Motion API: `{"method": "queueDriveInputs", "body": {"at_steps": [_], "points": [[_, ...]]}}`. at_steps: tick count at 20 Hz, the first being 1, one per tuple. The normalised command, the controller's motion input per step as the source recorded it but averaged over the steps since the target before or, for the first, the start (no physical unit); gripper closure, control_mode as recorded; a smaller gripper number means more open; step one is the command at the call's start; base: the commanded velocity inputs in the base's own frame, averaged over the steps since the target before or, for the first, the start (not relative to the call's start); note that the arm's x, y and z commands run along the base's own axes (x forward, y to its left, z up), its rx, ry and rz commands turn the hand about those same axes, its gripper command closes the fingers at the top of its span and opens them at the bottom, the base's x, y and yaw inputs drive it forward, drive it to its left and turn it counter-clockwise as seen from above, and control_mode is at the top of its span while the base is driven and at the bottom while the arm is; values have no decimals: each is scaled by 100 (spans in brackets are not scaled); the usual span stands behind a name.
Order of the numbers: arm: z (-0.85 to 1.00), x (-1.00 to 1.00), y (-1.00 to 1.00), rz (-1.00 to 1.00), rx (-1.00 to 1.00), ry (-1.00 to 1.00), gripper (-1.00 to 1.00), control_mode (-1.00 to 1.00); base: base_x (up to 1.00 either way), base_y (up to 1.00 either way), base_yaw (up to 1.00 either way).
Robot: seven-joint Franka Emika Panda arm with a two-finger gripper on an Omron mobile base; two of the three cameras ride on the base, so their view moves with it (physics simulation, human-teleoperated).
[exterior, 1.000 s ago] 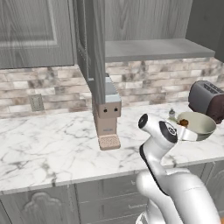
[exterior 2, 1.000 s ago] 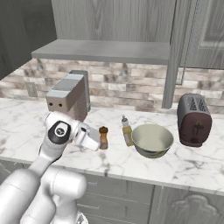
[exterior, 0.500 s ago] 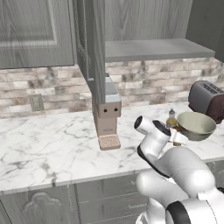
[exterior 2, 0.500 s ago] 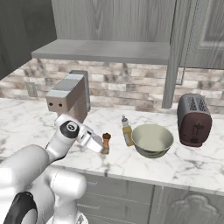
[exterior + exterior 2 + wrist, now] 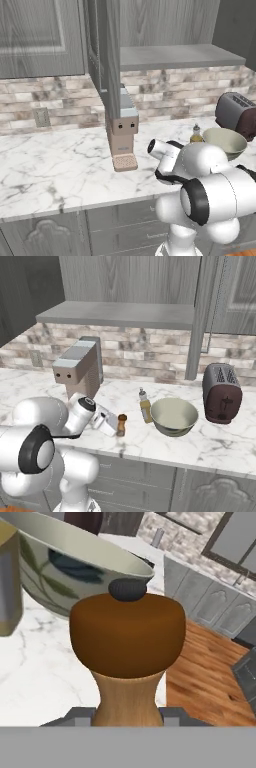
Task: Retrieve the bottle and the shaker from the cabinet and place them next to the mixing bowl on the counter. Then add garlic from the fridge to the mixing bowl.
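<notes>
Brown wooden shaker [image 5: 127, 657] in the closed gripper [image 5: 127, 713], bottle [image 5: 145, 406] label (apparently) wordless.

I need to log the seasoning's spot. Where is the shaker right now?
In the right base view the shaker stands on the counter in the shut gripper, left of the bottle and bowl.

You see the mixing bowl [image 5: 226, 141] from behind-left and behind-right [image 5: 174, 416], both looking down, your hand camera hard against the shaker [image 5: 128, 657] beside it.
</notes>
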Motion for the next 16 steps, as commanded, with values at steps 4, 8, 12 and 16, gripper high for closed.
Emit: {"method": "queueDriveInputs", "body": {"at_steps": [4, 8, 12, 16], "points": [[0, -4, 0, -4, 0, -41, 100, -100, 0, 0, 0], [0, -16, -3, -5, 0, -40, 100, -100, 0, 0, 0], [0, -10, -34, -5, 0, -22, 100, -100, 0, 0, 0], [0, -1, -45, -4, -1, -7, 100, -100, 0, 0, 0]]}}
